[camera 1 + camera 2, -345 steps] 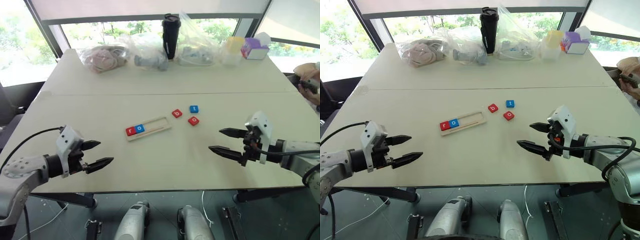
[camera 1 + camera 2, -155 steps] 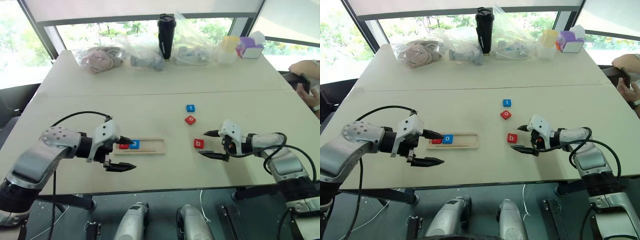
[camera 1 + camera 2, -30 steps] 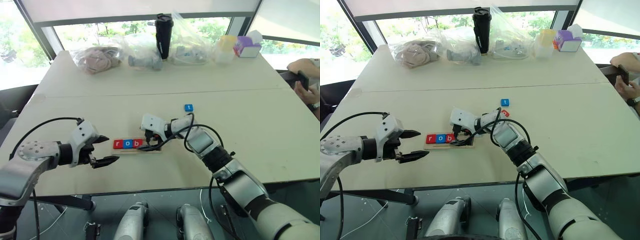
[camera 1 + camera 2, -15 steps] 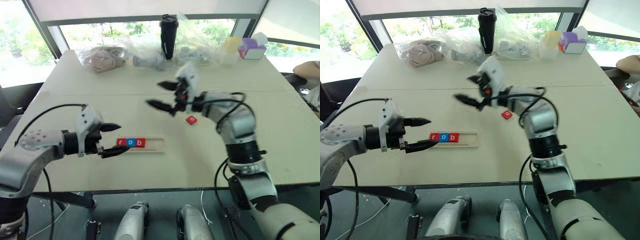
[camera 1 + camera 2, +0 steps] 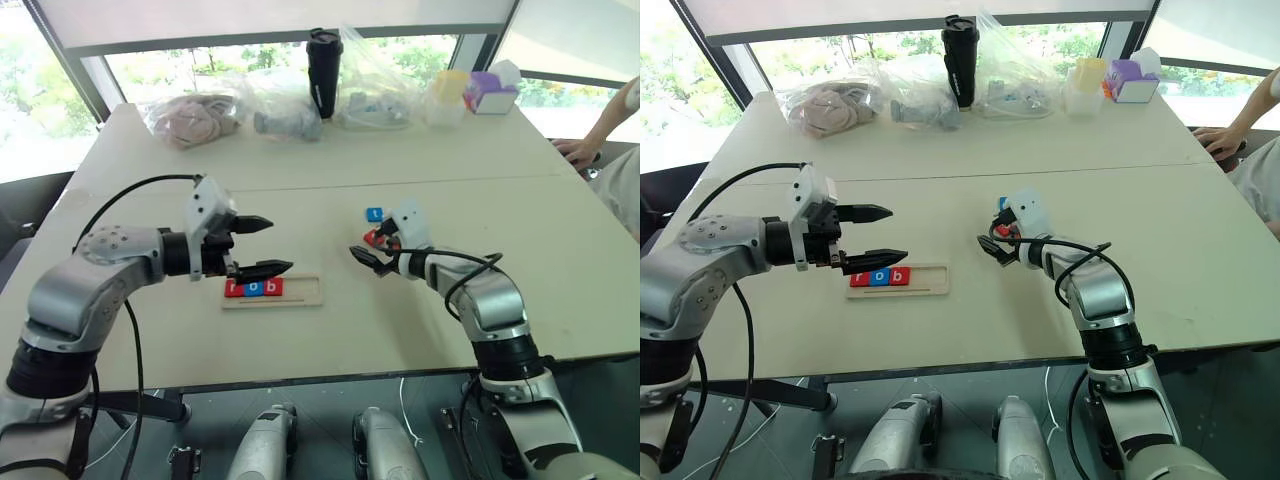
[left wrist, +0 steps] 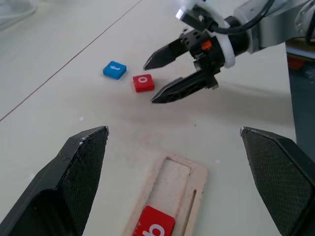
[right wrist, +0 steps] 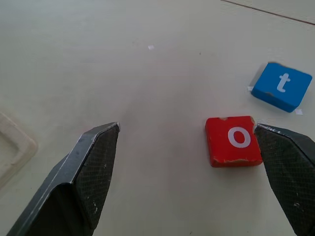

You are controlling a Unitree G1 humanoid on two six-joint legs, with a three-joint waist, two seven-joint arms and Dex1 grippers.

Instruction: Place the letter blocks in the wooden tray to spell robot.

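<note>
Left eye view: pale table [image 5: 330, 330], windows behind, bags [image 5: 195, 115] & bottle [image 5: 322, 58] upper centre; both my claws [image 5: 262, 246] [image 5: 366, 247] wide open, empty.

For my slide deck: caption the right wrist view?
Open right gripper nears the red o block, blue t block beyond.

1. A pale beige table [image 5: 560, 250] is filling most of the scene.
2. A tall black tumbler [image 5: 321, 60] is standing upright at its far edge.
3. Clear plastic bags [image 5: 280, 95] are lying on both sides of the tumbler.
4. A purple tissue box [image 5: 484, 92] is sitting at the far right corner.
5. A person's hand [image 5: 580, 150] is resting on the right edge.
</note>
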